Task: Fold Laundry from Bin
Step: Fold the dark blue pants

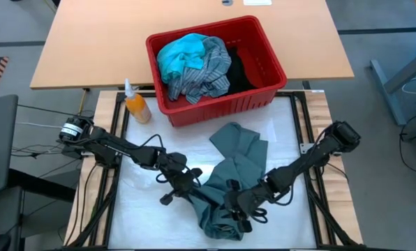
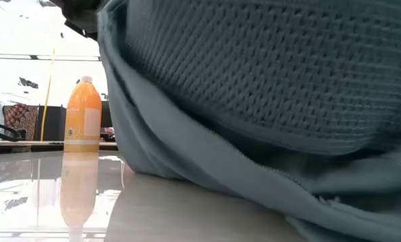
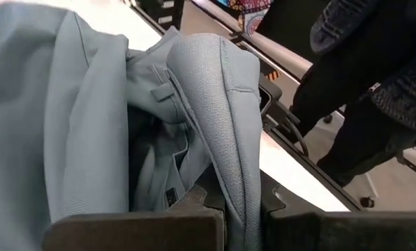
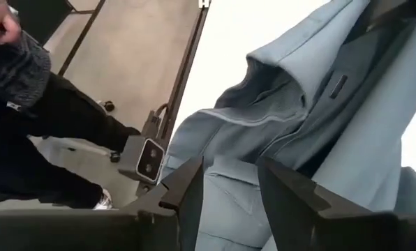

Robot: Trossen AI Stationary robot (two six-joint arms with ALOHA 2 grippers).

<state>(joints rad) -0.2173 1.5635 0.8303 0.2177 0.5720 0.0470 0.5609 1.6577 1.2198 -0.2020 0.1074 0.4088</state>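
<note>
From above, the grey-green garment (image 1: 232, 164) lies crumpled on the tabletop (image 1: 278, 139) before the red bin (image 1: 264, 97), which holds turquoise, striped and black laundry (image 1: 194, 66). At table level, an orange bottle (image 2: 83, 111) stands beside the garment. The left hand (image 3: 239, 216) is clamped on a fold. The right hand (image 4: 232, 188) stands apart over cloth.
</note>
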